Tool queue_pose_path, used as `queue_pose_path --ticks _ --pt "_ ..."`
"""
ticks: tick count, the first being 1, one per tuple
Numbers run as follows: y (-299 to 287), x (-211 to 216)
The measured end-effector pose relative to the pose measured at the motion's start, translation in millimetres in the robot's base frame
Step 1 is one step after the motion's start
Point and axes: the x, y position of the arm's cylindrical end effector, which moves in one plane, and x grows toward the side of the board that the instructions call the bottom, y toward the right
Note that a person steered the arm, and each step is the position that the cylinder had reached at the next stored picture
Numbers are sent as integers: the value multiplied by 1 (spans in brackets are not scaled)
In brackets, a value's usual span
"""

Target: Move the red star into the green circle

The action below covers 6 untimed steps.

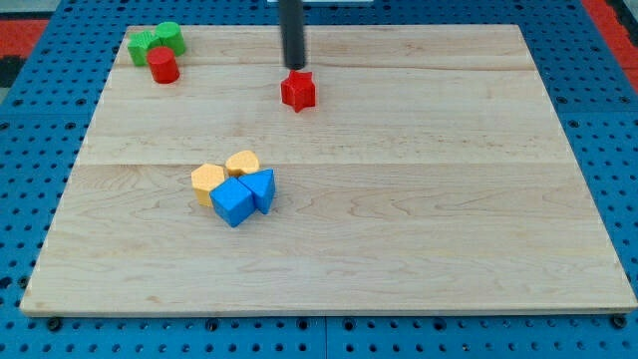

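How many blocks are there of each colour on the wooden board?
Red: 2, the red star and the red cylinder
Green: 2, the green star and the green circle
Yellow: 2, yellow block and yellow block
Blue: 2, the blue cube and the blue triangle
Total: 8 blocks
My tip is just above the red star.

A pale wooden counter (399,219) of joined planks fills most of the view. Around it lies a blue pegboard (30,150) with rows of holes. Red shows at the top corners. Light is even.
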Motion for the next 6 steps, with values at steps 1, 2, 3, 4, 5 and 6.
queue_pose_path --ticks 1,2,3,4,5,6 --pt "10 71" --pt "-57 77" --pt "-115 25" --pt "-115 12" --pt "-56 3" --pt "-109 -19"
